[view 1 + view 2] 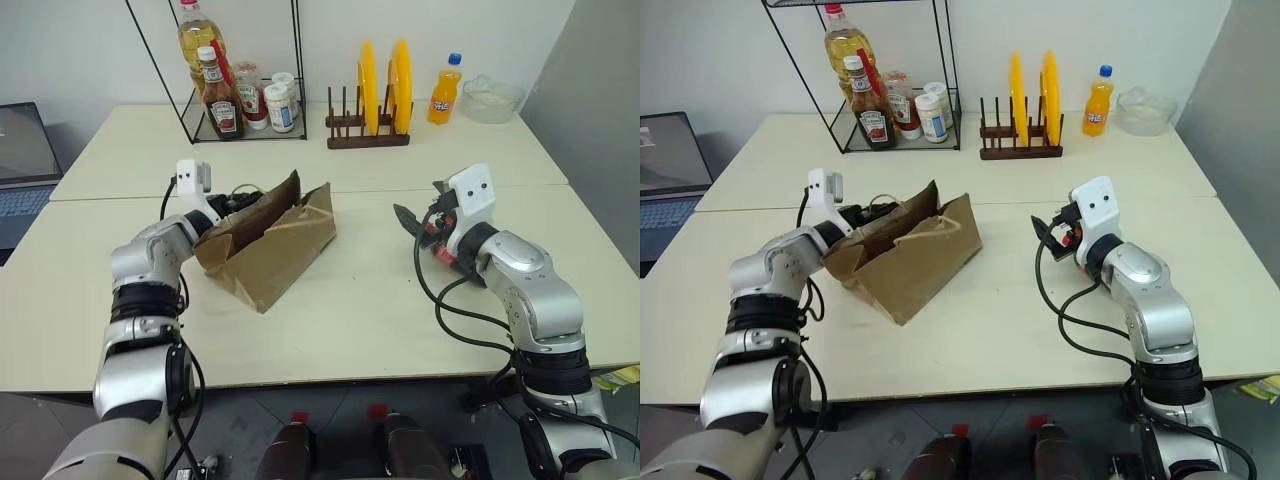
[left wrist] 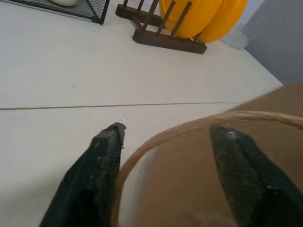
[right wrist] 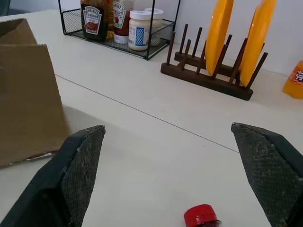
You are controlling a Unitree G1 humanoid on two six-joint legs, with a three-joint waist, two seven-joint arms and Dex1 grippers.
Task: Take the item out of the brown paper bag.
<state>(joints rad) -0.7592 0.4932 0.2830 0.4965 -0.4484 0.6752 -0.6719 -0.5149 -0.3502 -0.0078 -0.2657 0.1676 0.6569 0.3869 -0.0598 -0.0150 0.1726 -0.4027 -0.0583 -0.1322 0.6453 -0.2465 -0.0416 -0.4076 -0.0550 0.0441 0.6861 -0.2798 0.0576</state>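
Centre-left, the bag (image 1: pixel 268 245) lies tipped on the table (image 1: pixel 360 310); left gripper (image 2: pixel 165 142) spread astride its cord handle (image 2: pixel 189 128). Right gripper (image 3: pixel 168 137) spread above the red-capped item (image 3: pixel 200 215); apparently out, wanting setting down.

Looks like a home kitchen table (image 1: pixel 330 330): sauce bottles (image 1: pixel 222 100) in a wire rack (image 1: pixel 190 125), yellow plates (image 1: pixel 385 85), laptop (image 1: pixel 22 165).
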